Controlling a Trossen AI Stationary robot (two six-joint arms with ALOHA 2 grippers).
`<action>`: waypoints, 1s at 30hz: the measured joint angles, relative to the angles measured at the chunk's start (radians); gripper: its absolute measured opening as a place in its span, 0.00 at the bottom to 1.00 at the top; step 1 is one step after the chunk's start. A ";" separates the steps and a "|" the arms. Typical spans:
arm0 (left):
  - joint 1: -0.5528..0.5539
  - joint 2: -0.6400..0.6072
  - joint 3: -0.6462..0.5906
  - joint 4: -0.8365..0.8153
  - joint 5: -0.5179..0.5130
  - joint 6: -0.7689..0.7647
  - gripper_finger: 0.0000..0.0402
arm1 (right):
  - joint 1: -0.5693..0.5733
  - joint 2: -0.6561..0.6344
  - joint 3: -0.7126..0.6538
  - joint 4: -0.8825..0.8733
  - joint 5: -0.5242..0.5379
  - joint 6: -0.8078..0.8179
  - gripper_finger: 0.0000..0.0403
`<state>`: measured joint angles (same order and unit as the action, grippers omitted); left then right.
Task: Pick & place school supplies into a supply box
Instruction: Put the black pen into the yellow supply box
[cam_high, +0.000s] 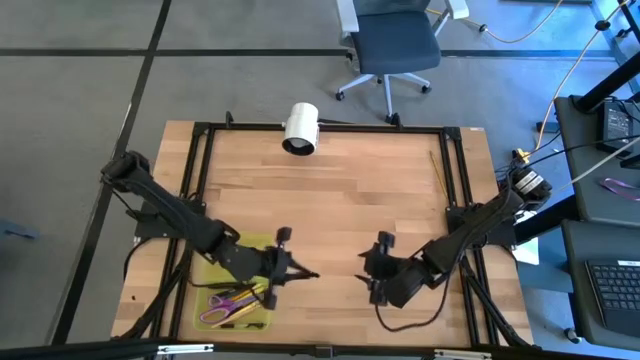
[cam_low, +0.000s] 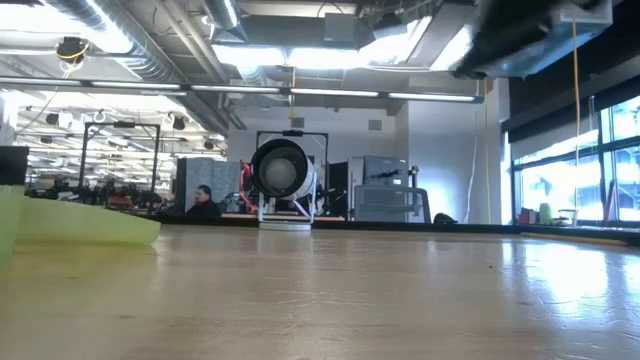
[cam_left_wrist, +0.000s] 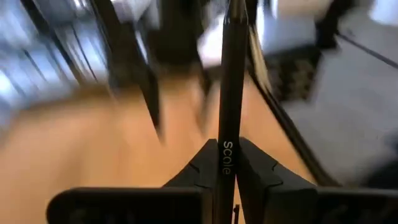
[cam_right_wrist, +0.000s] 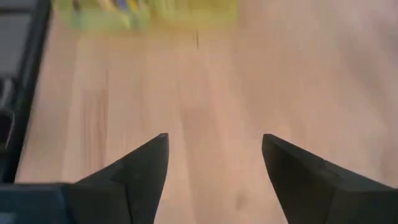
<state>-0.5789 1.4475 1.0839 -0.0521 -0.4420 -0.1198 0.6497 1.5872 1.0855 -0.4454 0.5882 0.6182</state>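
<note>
The supply box, a translucent yellow-green case, lies open at the table's near left with purple-handled scissors and several pens inside; in the low view its wall shows at the left. My left gripper hovers just right of the box, shut on a black pen. My right gripper hangs open over bare wood near the table's middle, its fingers apart with nothing between them. A yellow pencil lies by the right rail. My left gripper pinches the black pen between its two fingers, at the printed part of the barrel. The pen stands across the fingers, roughly upright. It is lifted clear of the table and the box.
A white cylinder stands at the table's far edge, also seen in the low view. Black rails frame the wooden top. An office chair stands beyond the table, and a person sits far back in the room.
</note>
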 joint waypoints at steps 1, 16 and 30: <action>-0.005 -0.009 0.024 -0.123 0.043 -0.104 0.06 | 0.000 -0.002 0.000 -0.042 -0.020 0.044 0.65; -0.157 0.128 0.066 -0.778 0.522 -1.135 0.06 | -0.004 -0.002 0.000 -0.179 -0.030 0.189 0.65; -0.246 0.302 0.066 -0.776 0.526 -1.291 0.10 | -0.004 -0.002 0.000 -0.177 -0.032 0.188 0.65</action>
<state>-0.8249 1.7500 1.1503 -0.8283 0.0837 -1.4113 0.6453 1.5848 1.0855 -0.6224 0.5560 0.8066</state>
